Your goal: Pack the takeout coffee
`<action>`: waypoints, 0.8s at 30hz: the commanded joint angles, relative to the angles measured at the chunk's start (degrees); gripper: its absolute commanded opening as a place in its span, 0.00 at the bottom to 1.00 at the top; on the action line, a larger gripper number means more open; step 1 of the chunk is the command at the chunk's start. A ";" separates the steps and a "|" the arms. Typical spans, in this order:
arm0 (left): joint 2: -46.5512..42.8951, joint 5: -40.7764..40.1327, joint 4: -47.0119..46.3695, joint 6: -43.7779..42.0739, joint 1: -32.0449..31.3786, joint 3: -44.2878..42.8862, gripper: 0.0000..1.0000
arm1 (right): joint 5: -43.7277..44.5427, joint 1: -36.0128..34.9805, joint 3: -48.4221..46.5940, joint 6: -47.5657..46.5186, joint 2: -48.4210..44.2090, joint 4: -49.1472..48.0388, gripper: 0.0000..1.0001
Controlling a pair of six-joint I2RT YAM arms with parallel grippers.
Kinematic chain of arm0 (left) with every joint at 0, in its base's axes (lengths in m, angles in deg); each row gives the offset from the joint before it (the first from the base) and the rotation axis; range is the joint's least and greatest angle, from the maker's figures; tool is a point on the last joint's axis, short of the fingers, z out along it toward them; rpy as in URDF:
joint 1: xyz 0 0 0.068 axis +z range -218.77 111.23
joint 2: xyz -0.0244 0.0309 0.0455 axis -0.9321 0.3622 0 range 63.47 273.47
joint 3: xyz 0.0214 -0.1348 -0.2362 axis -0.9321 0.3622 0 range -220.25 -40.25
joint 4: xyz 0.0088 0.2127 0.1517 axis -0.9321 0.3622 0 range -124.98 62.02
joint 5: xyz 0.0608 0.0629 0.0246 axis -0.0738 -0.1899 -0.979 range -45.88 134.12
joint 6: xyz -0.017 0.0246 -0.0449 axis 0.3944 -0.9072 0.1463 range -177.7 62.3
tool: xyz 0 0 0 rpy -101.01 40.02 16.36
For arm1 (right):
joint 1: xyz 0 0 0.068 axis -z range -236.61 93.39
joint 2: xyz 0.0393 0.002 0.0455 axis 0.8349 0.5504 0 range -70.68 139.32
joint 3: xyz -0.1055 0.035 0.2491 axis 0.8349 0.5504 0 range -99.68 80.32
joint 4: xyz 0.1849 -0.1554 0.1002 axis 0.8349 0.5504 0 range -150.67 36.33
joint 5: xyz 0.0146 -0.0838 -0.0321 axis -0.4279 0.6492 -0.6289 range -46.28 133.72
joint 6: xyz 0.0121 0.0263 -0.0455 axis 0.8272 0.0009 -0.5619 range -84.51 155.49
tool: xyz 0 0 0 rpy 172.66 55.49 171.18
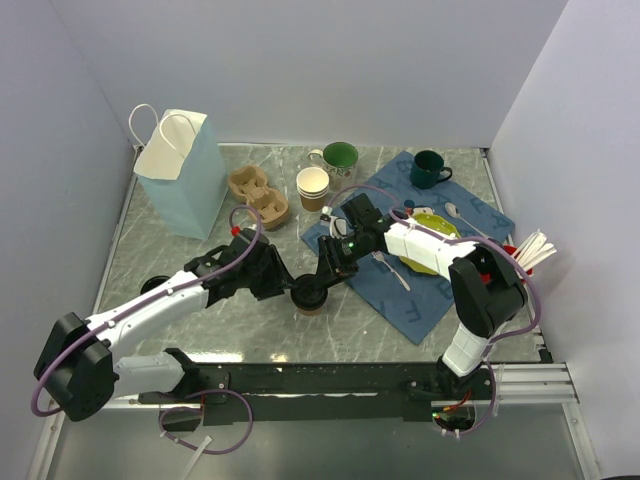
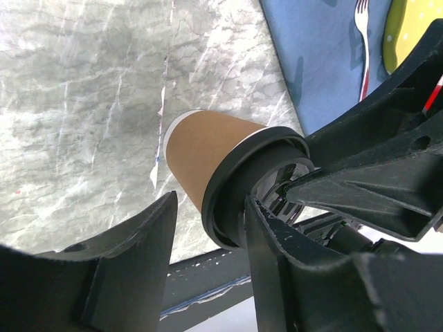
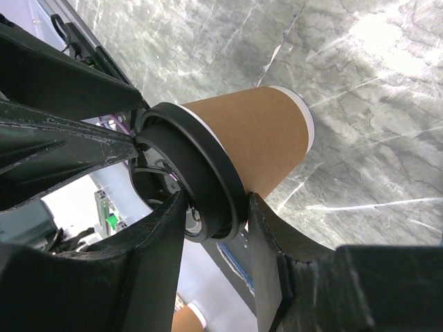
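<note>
Left gripper [image 1: 297,289] and right gripper [image 1: 320,283] meet nose to nose at mid-table. Between them is the takeout coffee [image 1: 309,298], upright over the bare grey table [image 1: 260,330], just off the left edge of the blue cloth [image 1: 415,300]. From up here the jaws are too bunched over the cup to read. Well behind sit a pale blue paper bag [image 1: 185,180] at back left, a kraft cup carrier [image 1: 258,195] beside it, then a stack of lidless paper cups [image 1: 313,188] and a green mug [image 1: 339,157]. A yellow-green plate [image 1: 440,222] and a fork [image 1: 392,272] lie on the cloth.

Over to the left wrist! The brown cup wall fills the middle, with the black lid [image 2: 225,200] nearest the camera. The left jaws straddle that lid. One finger [image 2: 273,263] is up against the rim; the other finger [image 2: 131,263] stands off, a sliver of table showing between it and the cup. So no clamp there, jaws apart. The right arm's fingers come onto the lid from the far side.

Right wrist now. Both fingers [image 3: 156,256] flank the lid, one pressed to each side of the rim with no gap visible. The right gripper is clamped on the takeout coffee by its lid. Whether the cup's base touches the table, can't tell.
</note>
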State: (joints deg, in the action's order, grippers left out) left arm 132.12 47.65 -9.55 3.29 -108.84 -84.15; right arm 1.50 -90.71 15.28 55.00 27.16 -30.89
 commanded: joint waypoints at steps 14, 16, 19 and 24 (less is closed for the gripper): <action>3.87 -4.23 8.23 3.26 -1.85 4.45 0.50 | 3.38 0.45 3.43 -7.81 4.46 -0.96 0.37; 2.99 -4.06 10.16 1.68 -1.85 1.03 0.52 | 1.35 0.45 0.18 -9.92 4.64 0.45 0.38; 2.55 -4.06 12.62 1.41 -1.85 -2.49 0.53 | -0.14 0.45 -4.30 -11.95 4.81 3.26 0.44; -0.08 -2.12 12.89 4.48 -1.85 -1.98 0.53 | -1.72 0.44 -11.51 -13.09 5.60 6.95 0.55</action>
State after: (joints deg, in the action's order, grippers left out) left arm 133.30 46.38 -5.73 7.60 -110.24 -86.51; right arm -2.48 -90.34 9.38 46.39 31.38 -27.06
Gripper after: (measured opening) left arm 0.529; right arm 0.518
